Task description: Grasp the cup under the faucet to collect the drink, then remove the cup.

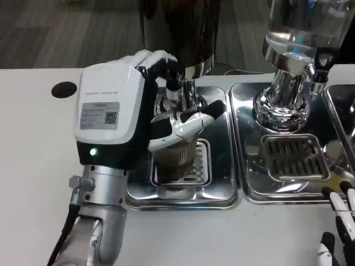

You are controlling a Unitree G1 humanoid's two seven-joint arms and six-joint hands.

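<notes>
White tabletop [33,166] runs across the front, with dark floor behind it and a black round spot [64,89] near the far left edge. Two shiny trays sit side by side; the left tray [222,188] carries a dark dispenser [183,33], the right tray [252,183] a clear one [302,33] on a chrome base. The left hand [127,111] is at the faucet above the ribbed cup [176,160], which stands on the left tray's grate right under the faucet [186,91], fingers curled at the faucet's handle. The right hand [338,233] rests low at the right corner; only its fingertips [345,213] show, and it is open.
</notes>
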